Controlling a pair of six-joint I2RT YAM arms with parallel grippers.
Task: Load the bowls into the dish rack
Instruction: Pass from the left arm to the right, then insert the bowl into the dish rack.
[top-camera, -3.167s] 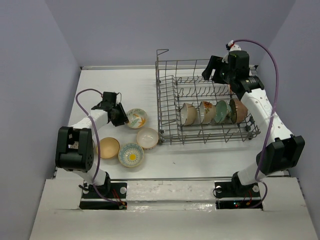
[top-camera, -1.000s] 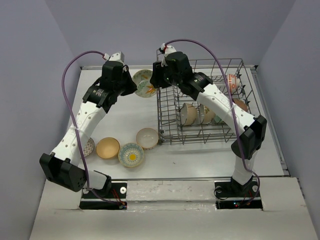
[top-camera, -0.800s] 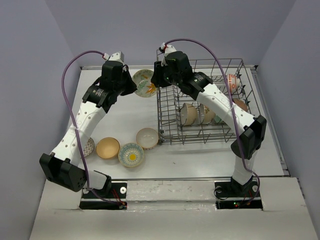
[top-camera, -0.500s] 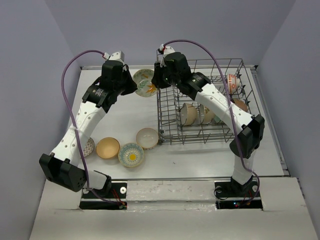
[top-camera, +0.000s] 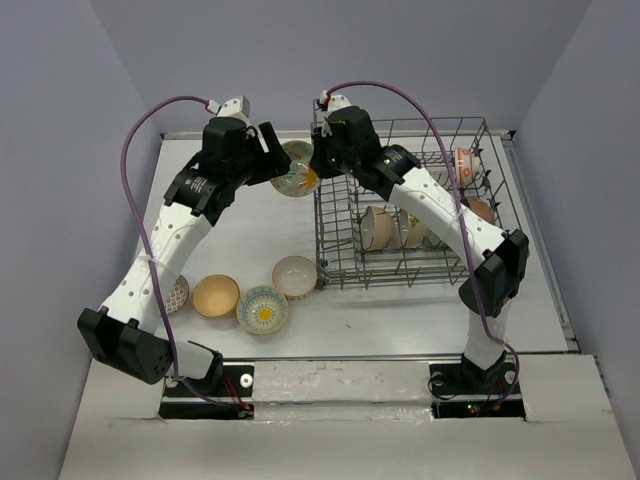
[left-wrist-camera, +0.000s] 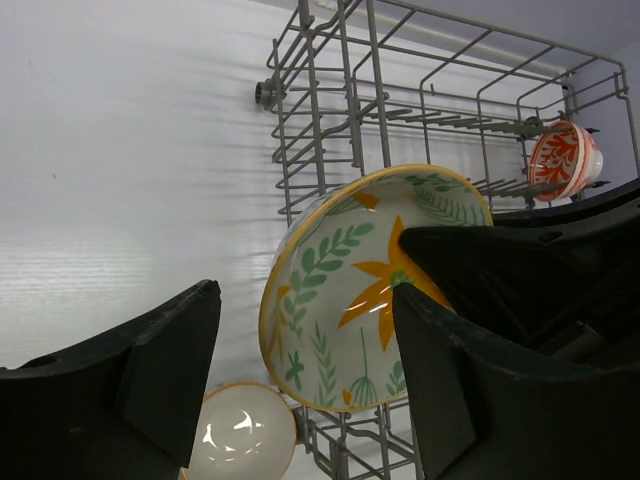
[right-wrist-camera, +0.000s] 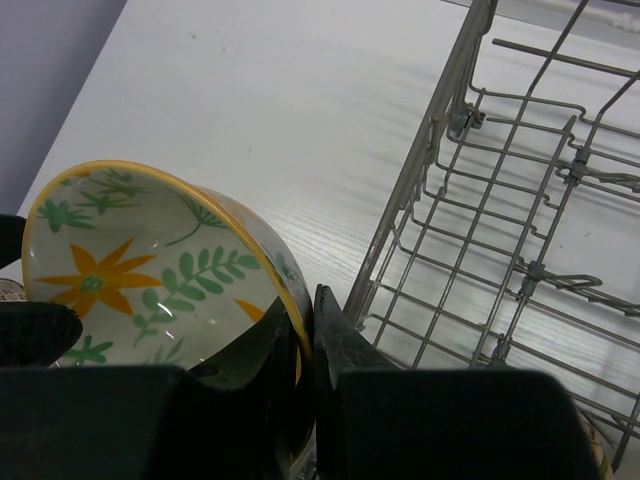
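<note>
My right hand (right-wrist-camera: 305, 320) is clamped on the rim of the cream floral bowl (right-wrist-camera: 150, 270), tilted in the air beside the dish rack's (top-camera: 330, 230) far left corner, while my left hand (left-wrist-camera: 305, 300) stands spread apart around it.

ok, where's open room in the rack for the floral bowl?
Dish rack: far rows look bare, from its left wall to the red-patterned bowl. Near row is crowded with standing bowls. Loose bowls crowd the table at near left.
</note>
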